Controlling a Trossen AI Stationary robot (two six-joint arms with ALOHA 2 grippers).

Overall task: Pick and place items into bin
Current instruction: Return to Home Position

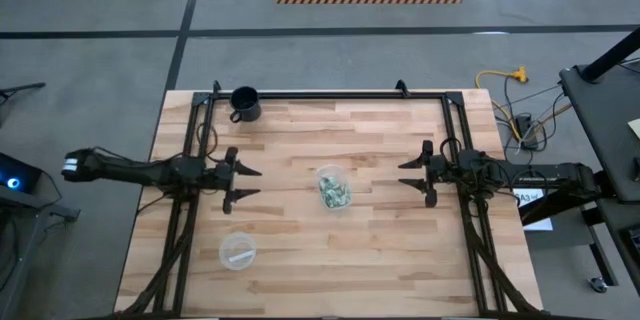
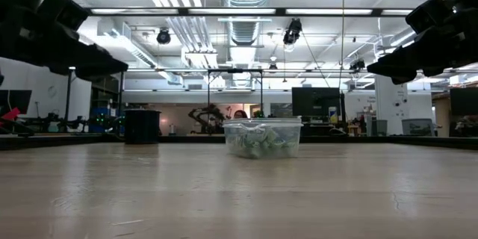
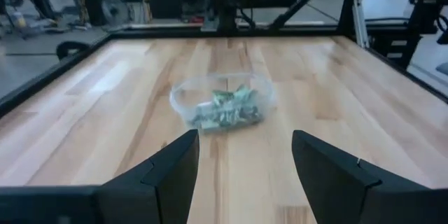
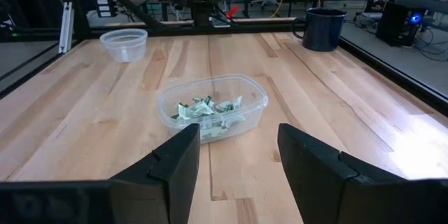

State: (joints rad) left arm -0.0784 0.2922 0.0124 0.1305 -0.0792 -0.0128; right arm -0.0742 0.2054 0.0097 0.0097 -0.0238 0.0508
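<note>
Facing the clear bin (image 1: pixel 333 189) from opposite sides at mid-table, with the left gripper (image 1: pixel 251 183) and right gripper (image 1: pixel 405 173) each raised, fingers part open, holding nothing. Roughly equal gaps to either claw, neither touching the cup. Pale-green packets (image 1: pixel 334 194) heaped inside it, none seen loose on the wood table (image 1: pixel 300 270) (so picking looks finished). Likely next: a pull-back straight away from the bin, along the left arm's own line. Open boards behind both claws. Black mug (image 1: pixel 245 104) by one rail and clear dish (image 1: pixel 237 250) toward the opposite edge, both on the left arm's side yet off its line. Little risk of a knock.
</note>
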